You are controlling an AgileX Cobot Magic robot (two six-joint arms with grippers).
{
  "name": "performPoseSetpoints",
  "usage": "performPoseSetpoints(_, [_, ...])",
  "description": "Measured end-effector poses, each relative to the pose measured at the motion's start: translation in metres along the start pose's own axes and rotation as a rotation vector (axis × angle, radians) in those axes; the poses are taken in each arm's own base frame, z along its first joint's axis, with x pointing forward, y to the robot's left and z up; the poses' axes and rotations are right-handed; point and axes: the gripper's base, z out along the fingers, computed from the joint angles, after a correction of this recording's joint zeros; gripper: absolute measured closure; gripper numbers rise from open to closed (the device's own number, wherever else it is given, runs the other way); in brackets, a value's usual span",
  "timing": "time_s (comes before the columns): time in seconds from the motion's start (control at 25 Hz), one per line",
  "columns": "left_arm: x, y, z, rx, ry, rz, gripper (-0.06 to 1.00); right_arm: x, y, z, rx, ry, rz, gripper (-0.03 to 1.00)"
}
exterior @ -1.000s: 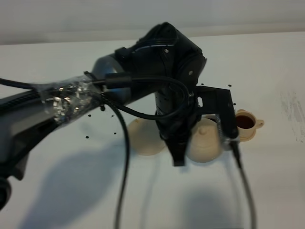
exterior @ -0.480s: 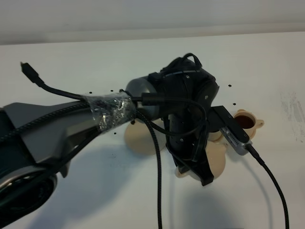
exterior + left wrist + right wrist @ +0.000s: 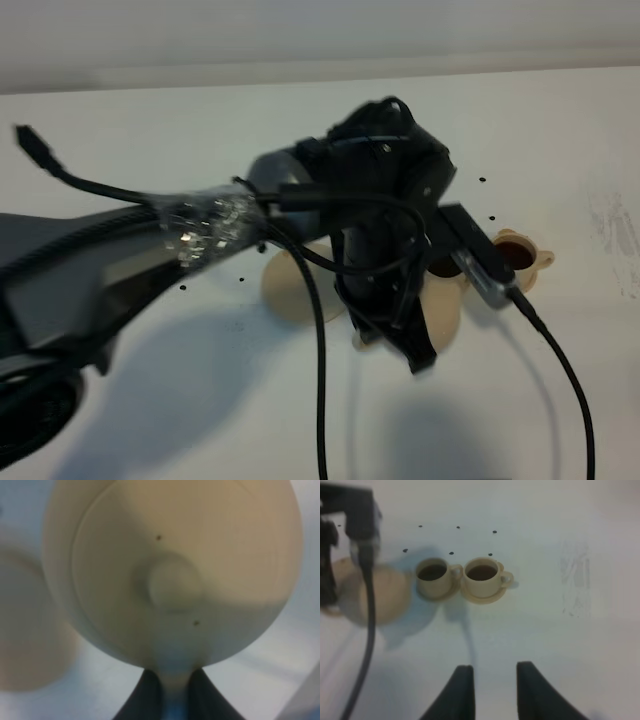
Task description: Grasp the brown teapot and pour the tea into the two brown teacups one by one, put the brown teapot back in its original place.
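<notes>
My left gripper (image 3: 175, 700) held the brown teapot (image 3: 172, 570) by its handle, with one dark finger (image 3: 145, 695) pressed on each side. In my left wrist view the pot filled almost everything, and I looked right at its round lid and the little knob in the middle. The picture was blurry there.

From the high camera my left arm (image 3: 150, 250) reached across the white tabletop (image 3: 560, 160) and covered most of the teapot (image 3: 445, 318). Only a bit of its pale side peeked out under the black gripper (image 3: 405, 335). The big flat saucer (image 3: 285, 290) lay just beside it, partly under my arm.

The two brown teacups (image 3: 434, 576) stood side by side on their small saucers, near the pot. Both had the tea (image 3: 481, 572) in them, dark and brown. In the high view I could see only one cup (image 3: 518, 258) clearly, poking out past my wrist camera.

My right gripper (image 3: 492, 690) hung over bare tabletop, well apart from the cups. Its two fingers (image 3: 460, 690) stood a little apart and held nothing
</notes>
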Motion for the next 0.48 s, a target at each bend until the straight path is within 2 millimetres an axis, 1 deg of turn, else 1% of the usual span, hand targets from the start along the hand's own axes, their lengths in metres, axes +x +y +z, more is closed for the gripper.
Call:
performPoseSetpoints(0.08, [0.004,0.008,-0.009,-0.045,-0.013,-0.028,0.86,0.0,0.0,0.0,0.0,0.0,0.0,0.76])
performPoseSetpoints(0.16, [0.007,0.02,-0.011,-0.053,-0.018,-0.082,0.86,0.0,0.0,0.0,0.0,0.0,0.0,0.76])
performPoseSetpoints(0.32, [0.018,0.055,-0.007,-0.054,-0.007,-0.227,0.86,0.0,0.0,0.0,0.0,0.0,0.0,0.76])
performPoseSetpoints(0.48, [0.034,0.082,0.004,-0.045,0.028,-0.338,0.86,0.0,0.0,0.0,0.0,0.0,0.0,0.76])
